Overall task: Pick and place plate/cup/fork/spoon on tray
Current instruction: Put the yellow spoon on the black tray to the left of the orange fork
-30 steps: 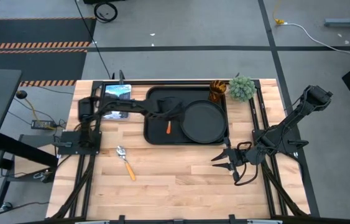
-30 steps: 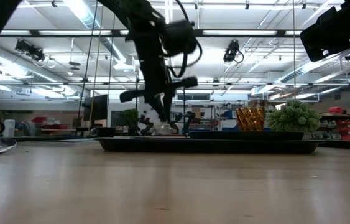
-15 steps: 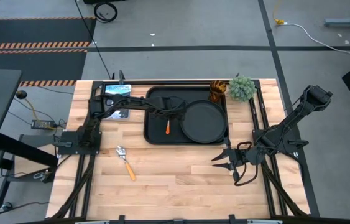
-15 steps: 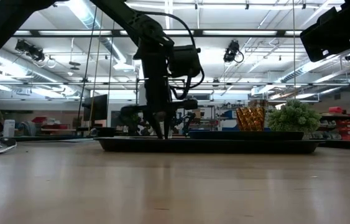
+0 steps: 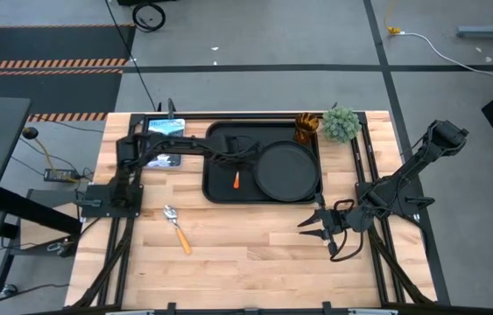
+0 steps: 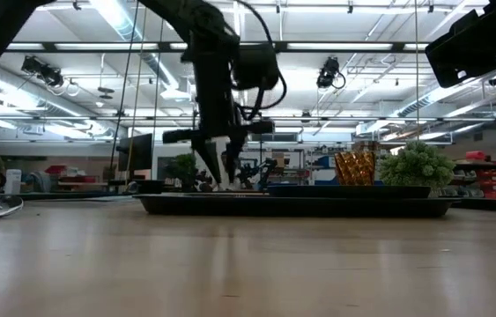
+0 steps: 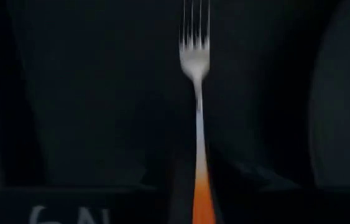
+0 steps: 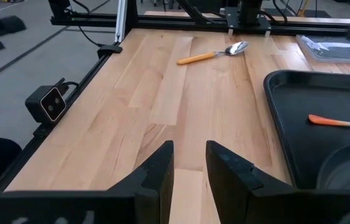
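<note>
The black tray lies at the table's far middle. The round black plate lies flat in its right half. The fork lies flat in the left half, its reddish-orange handle toward the near edge. My left gripper hangs open just above it. In the left wrist view the fork runs between the fingers, untouched. The amber cup stands at the tray's far right corner. The spoon lies on the table, near left of the tray. My right gripper is open and empty, near right of the tray.
A fuzzy green potted plant stands right of the cup at the far edge. A flat bluish packet lies at the far left, beside the tray. Bare wood shows between the spoon and my right gripper.
My left gripper has dipped down to the tray over the fork and has come up again a little. The fork has stayed lying where it was on the tray.
</note>
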Motion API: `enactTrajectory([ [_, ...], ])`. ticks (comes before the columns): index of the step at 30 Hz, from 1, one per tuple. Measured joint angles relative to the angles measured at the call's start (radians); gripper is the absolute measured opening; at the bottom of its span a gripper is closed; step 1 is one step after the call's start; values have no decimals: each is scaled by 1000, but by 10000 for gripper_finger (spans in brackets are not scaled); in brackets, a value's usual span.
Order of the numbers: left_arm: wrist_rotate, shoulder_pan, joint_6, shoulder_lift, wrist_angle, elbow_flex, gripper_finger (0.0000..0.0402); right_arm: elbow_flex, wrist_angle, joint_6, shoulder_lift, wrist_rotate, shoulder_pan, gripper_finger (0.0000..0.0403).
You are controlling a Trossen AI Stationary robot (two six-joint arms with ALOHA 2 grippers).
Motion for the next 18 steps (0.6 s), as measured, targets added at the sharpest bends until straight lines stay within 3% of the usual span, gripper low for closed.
enactTrajectory([
  [7, 188, -129, -34, -55, -217, 0, 87, 0, -6, 19, 0, 0, 0, 100],
  [13, 229, -287, -113, -55, -489, 0, 58, 0, -11, 23, 0, 0, 0, 100],
  [18, 217, -423, -199, -75, -568, 0, 32, 0, -10, 23, 0, 0, 0, 100],
])
